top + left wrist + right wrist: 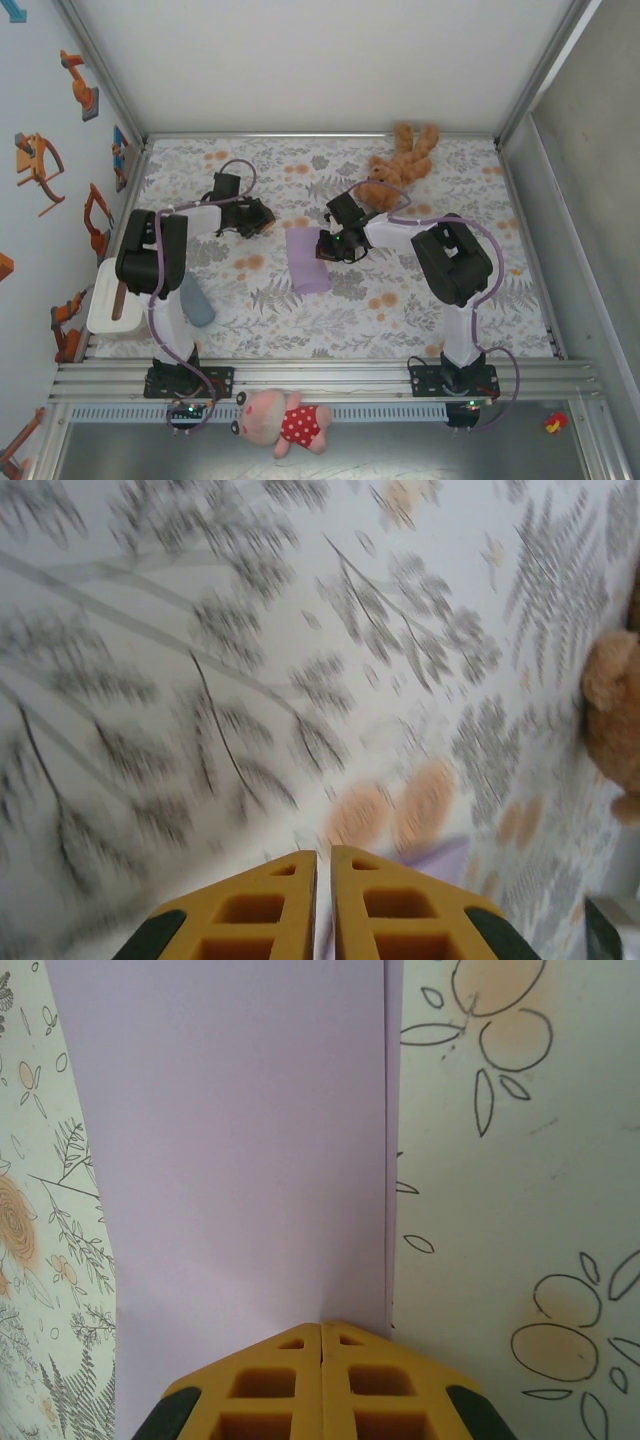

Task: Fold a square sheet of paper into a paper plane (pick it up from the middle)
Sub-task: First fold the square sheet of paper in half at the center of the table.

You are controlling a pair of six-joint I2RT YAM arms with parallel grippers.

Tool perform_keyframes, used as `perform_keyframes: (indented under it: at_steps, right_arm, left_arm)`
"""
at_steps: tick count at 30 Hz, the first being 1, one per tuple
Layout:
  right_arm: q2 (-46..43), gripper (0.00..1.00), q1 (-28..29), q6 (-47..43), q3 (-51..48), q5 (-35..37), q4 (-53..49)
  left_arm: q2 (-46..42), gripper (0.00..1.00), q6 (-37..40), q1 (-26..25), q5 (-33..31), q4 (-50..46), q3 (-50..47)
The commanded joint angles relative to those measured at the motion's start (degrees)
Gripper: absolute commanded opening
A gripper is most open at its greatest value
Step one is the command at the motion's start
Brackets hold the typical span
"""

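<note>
The square sheet of paper (pixel 307 262) lies flat on the patterned counter (pixel 420 300), near its middle. It is seen as a narrow upright rectangle, so it is judged to be already folded in half. In the right wrist view the sheet (pixel 240 1140) shows a straight long edge with a second thin edge just beside it, which suggests two layers slightly out of line.

The step in hand is judged to be the pressing of this fold. It is best done with the tips kept low and flat on the paper and drawn steadily along the long edge, so that the layers are not pushed further apart and the sheet is not dragged across the counter.

The right claw (pixel 322 1328) is clenched with nothing between its fingers. Its tips are set over the sheet, just inside that long edge; contact seems likely but cannot be confirmed. From above, the right claw (pixel 326 245) is seen at the sheet's right side.

The left claw (pixel 323 855) is slightly open and empty, held over bare counter to the left of the sheet (pixel 445 860).
</note>
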Motion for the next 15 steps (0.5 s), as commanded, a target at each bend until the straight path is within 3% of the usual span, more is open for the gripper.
perform_keyframes:
  at_steps: [1,7,15]
  right_arm:
    - [6.22,0.00,0.30,-0.34,-5.00,9.56,-11.95]
    - [6.50,0.00,0.27,-0.11,-4.95,9.56,-11.78]
    - [6.22,0.00,0.33,0.14,-5.41,9.74,-11.60]
  left_arm:
    - [-7.74,0.12,0.88,-3.93,-0.49,-3.36,-3.37]
    - [-10.37,0.11,-1.52,-11.39,0.15,-4.52,-7.11]
    - [-7.48,0.09,-3.56,-13.72,1.86,-6.01,-8.80]
